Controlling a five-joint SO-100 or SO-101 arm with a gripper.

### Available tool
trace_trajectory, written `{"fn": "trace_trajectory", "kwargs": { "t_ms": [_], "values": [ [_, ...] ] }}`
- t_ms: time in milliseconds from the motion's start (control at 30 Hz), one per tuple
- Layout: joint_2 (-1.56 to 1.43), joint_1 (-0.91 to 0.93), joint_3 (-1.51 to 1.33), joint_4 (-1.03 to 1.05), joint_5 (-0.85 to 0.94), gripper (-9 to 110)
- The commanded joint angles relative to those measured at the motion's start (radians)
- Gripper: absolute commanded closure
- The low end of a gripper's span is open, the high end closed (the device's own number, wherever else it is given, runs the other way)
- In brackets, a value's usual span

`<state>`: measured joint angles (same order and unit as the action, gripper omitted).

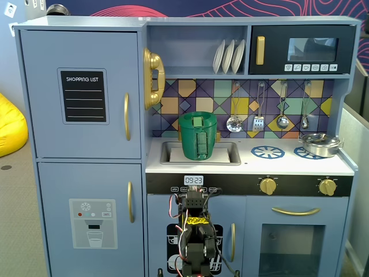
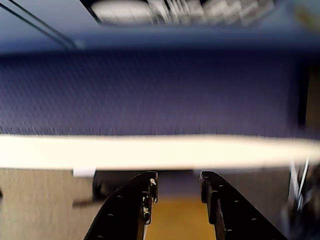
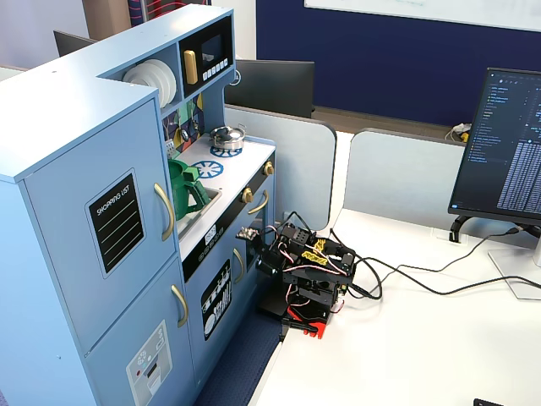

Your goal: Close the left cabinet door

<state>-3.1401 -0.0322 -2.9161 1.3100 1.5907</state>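
The left cabinet door (image 1: pixel 81 86) is light blue with a black "SHOPPING LIST" panel (image 1: pixel 84 95) and a curved gold handle (image 1: pixel 127 115). It lies flush with the cabinet front in both fixed views and looks closed (image 3: pixel 110 228). My arm (image 1: pixel 196 231) sits folded low in front of the kitchen's middle, to the right of and below that door and not touching it; it also shows on the table edge (image 3: pixel 308 271). In the blurred wrist view my gripper (image 2: pixel 177 175) has its black jaws apart with nothing between them, over a white band and blue surface.
Below is the blue door with the dispenser graphic (image 1: pixel 92 222). A green pot (image 1: pixel 198 135) stands in the sink and a gold phone (image 1: pixel 153 78) hangs beside the door. A monitor (image 3: pixel 507 144) and cables (image 3: pixel 406 283) are on the white table (image 3: pixel 423 347).
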Motion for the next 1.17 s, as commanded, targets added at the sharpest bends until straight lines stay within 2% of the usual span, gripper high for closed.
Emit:
{"fn": "trace_trajectory", "kwargs": {
  "t_ms": [0,300,367,467,600,1133],
  "values": [
    [-0.037,0.025,-0.048,0.051,-0.048,102],
    [-0.037,0.005,-0.08,0.156,-0.158,102],
    [-0.037,0.02,-0.08,0.19,-0.156,102],
    [-0.038,0.018,-0.08,0.222,-0.06,101],
    [-0.038,-0.021,-0.08,0.222,-0.061,100],
    [-0.038,0.008,-0.08,0.222,-0.064,96]
  ]
}}
